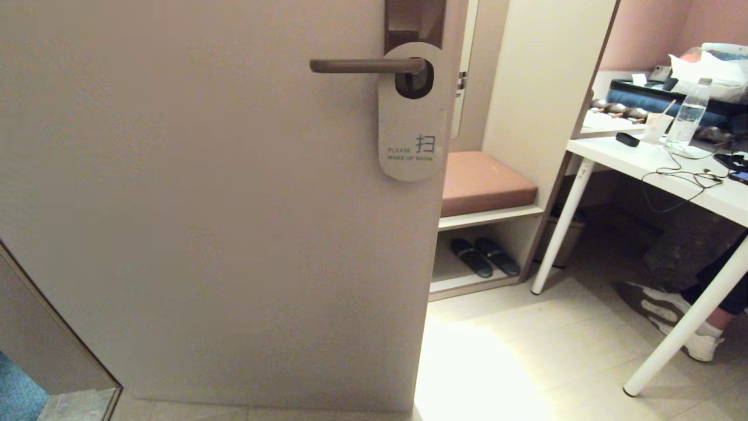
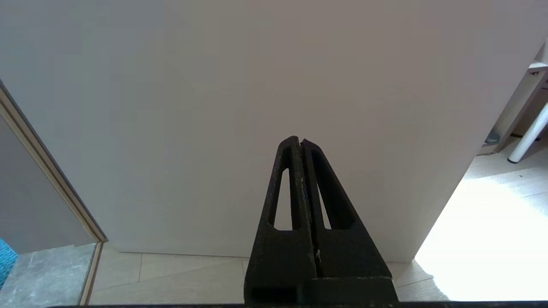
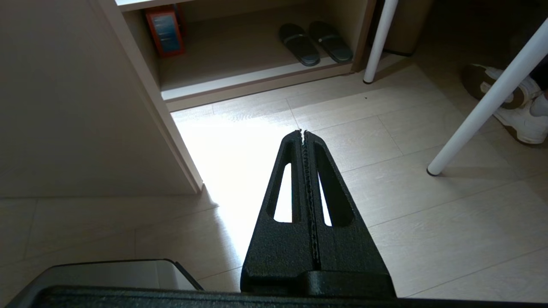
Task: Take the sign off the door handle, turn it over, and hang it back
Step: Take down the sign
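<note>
Sign (image 1: pixel 412 126) white, grey lettering; door handle (image 1: pixel 365 65) dark brown; slippers (image 1: pixel 484 256) black.

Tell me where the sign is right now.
In the head view, the sign hangs on the door handle near the door's right edge, white "MAKE UP ROOM" side facing out.

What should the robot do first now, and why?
Probably raise the right gripper toward the sign and open it. The sign hangs on the door handle, white "MAKE UP ROOM" side out, near the door's right edge. Both grippers are shut and low; the left gripper faces bare door.
</note>
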